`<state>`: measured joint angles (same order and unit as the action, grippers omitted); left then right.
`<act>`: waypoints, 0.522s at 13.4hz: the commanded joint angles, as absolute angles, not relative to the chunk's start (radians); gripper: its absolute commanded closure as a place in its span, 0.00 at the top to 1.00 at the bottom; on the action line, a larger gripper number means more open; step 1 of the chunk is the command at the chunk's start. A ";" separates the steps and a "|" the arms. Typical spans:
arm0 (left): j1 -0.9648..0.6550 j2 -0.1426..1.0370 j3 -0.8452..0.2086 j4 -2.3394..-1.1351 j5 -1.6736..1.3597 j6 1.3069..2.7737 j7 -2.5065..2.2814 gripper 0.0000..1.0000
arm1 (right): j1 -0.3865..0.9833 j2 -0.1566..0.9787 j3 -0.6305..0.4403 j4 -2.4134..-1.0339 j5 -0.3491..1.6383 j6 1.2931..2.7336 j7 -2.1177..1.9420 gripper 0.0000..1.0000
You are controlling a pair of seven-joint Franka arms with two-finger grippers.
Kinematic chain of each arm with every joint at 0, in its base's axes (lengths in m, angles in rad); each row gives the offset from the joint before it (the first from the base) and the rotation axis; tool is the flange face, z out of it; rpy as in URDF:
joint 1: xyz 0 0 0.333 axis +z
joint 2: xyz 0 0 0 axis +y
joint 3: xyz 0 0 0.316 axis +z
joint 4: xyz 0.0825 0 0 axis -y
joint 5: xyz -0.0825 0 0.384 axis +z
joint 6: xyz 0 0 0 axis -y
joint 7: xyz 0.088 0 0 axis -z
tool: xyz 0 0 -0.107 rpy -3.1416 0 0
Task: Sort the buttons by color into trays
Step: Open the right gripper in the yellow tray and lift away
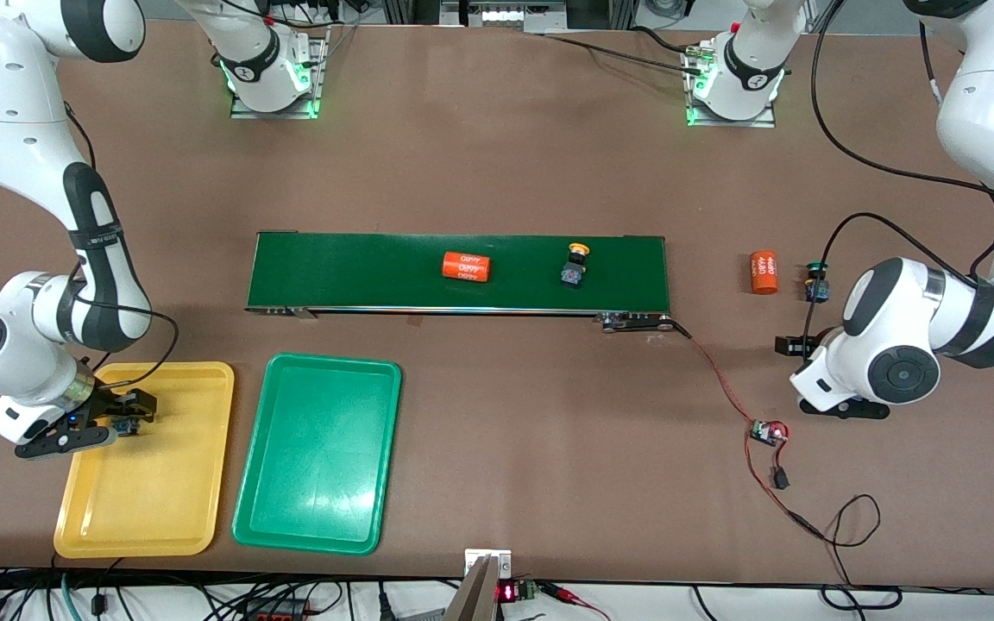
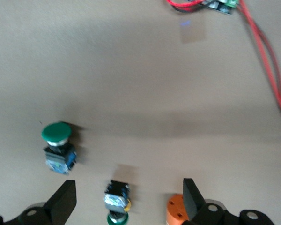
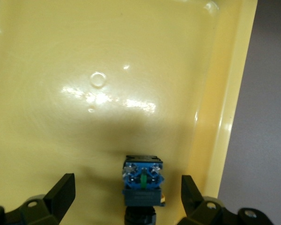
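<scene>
**Let go cleanly, then fetch the next button**

Front view: The right gripper [image 1: 122, 420] is low over the yellow tray [image 1: 152, 517], at the tray's end nearest the conveyor belt [image 1: 359, 267]. A button [image 1: 123, 425] lies in the tray under it. The green tray [image 1: 316, 457] has nothing in it. One yellow button [image 1: 575, 264] sits on the belt by an orange cylinder [image 1: 467, 266]. The left gripper [image 1: 795, 347] is moving near a green button [image 1: 816, 282] and another orange cylinder [image 1: 764, 272].

Left wrist view: The left fingers [image 2: 65, 199] are spread wide. Two green buttons [image 2: 58, 145] lie on the table.

Right wrist view: The right fingers [image 3: 63, 190] are spread, with a gap on each side of the button. It should go straight up, so it does not knock the button.
</scene>
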<state>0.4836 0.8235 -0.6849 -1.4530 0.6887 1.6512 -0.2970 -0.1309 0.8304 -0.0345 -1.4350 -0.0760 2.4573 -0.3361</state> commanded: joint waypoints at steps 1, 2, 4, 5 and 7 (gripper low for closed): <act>0.422 0.804 -0.513 -1.453 0.635 1.722 -0.177 1.00 | -0.098 0.727 -0.031 -1.447 -0.061 2.302 -0.243 1.00; 0.417 0.798 -0.459 -1.462 0.605 1.800 -0.132 1.00 | -0.085 0.697 -0.031 -1.447 -0.061 2.243 -0.217 1.00; 0.379 0.782 -0.335 -1.494 0.568 1.897 -0.020 1.00 | -0.060 0.634 -0.031 -1.450 -0.061 2.130 -0.161 1.00; 0.358 0.776 -0.296 -1.494 0.566 1.904 0.010 1.00 | -0.052 0.605 -0.031 -1.462 -0.061 2.093 -0.135 1.00; 0.356 0.767 -0.281 -1.528 0.565 1.907 0.035 1.00 | -0.023 0.528 -0.031 -1.517 -0.061 2.028 -0.075 1.00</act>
